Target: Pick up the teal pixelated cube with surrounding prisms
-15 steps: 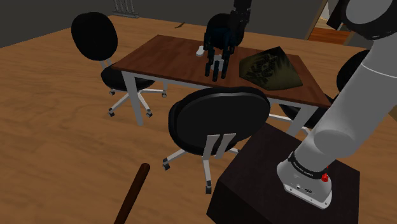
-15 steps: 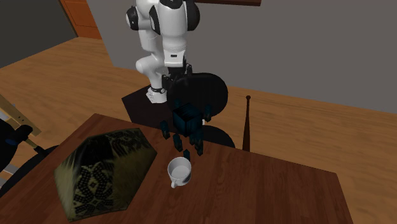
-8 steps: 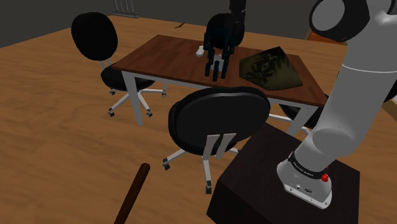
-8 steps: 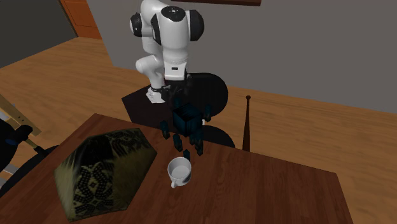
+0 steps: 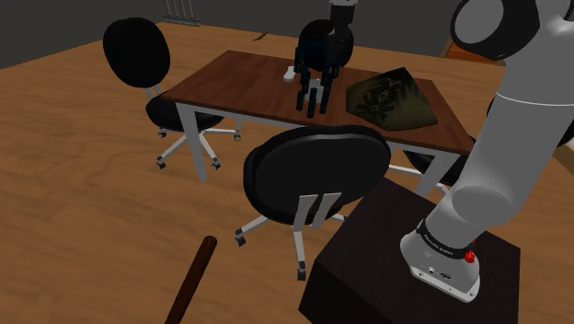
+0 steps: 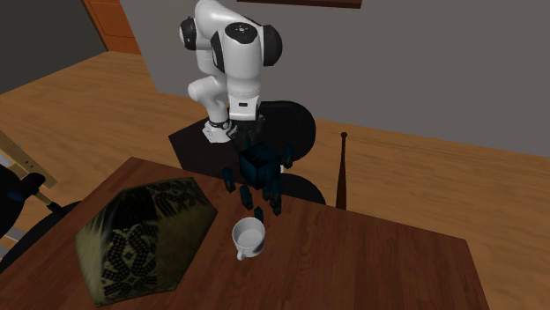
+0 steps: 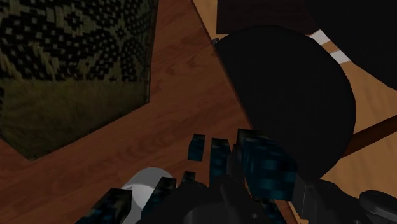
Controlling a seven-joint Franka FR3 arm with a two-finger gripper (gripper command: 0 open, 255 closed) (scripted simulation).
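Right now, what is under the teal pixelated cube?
The teal cube sits over the brown wooden tabletop, prisms standing around it. Its body covers the spot beneath, so contact cannot be seen.

Brown table [image 5: 241,77] – white cup [image 6: 249,238] near an olive patterned block [image 6: 141,231], black swivel chairs [image 5: 317,170] around, wooden floor [image 5: 83,202]

Above the teal cube with prisms [image 6: 258,167] I have my gripper. The white cup [image 6: 249,238] stands just beside its prisms, the patterned block [image 6: 141,233] lies near, and a black chair back [image 6: 300,132] rises close beyond the table [image 6: 379,264] edge.
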